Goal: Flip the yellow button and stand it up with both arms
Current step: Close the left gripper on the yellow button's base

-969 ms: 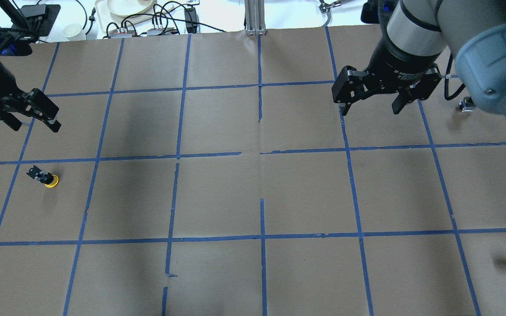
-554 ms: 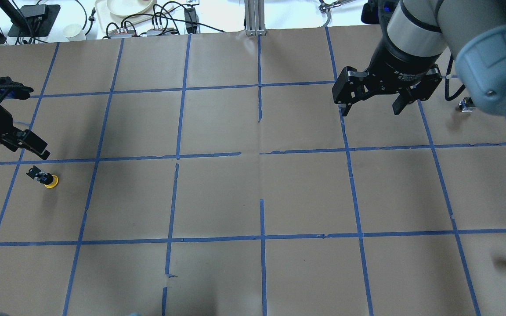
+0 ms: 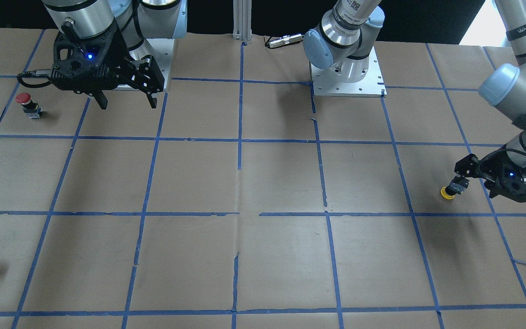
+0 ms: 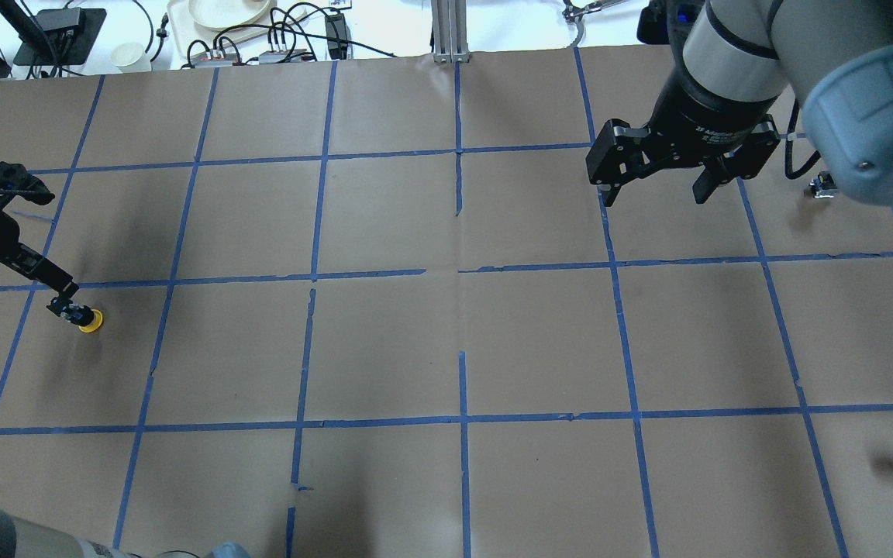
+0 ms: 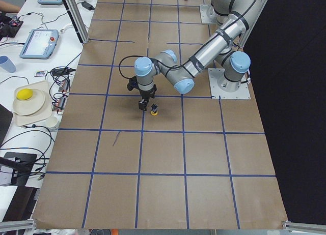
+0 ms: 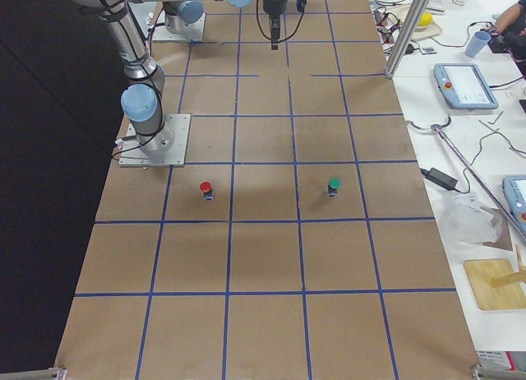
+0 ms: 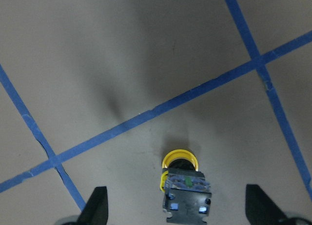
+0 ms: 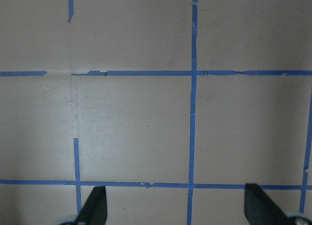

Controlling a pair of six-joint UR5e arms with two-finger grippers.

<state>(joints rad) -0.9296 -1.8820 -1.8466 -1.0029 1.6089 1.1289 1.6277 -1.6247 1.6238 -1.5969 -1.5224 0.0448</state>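
Brown paper covers the bench [image 4: 446, 349], gridded with tape [image 4: 458, 116], and leaves bare room for a two-arm job. Over its own half the right arm [image 4: 733, 54] hangs high, and the right claw [image 4: 653, 194] is spread wide with nothing in it. I judge it is parked there, well apart from the work, ready for a hand-over.

At the bench's other end the left arm [image 3: 525, 107] reaches out low, because that is where the button [image 7: 184, 183] sits. The left claw [image 7: 177, 208] is wide too. One finger is on each side of the grey-black base, and neither touches it in the wrist view. It looks lined up to close on the blocky part, whose flat faces suit a pinch.

The button seems to rest on its yellow cap with the base up, just beside a tape line. It would need turning over, and a pass between claws would allow that.

A red button [image 3: 24, 99] stands near the right claw and is no part of this.
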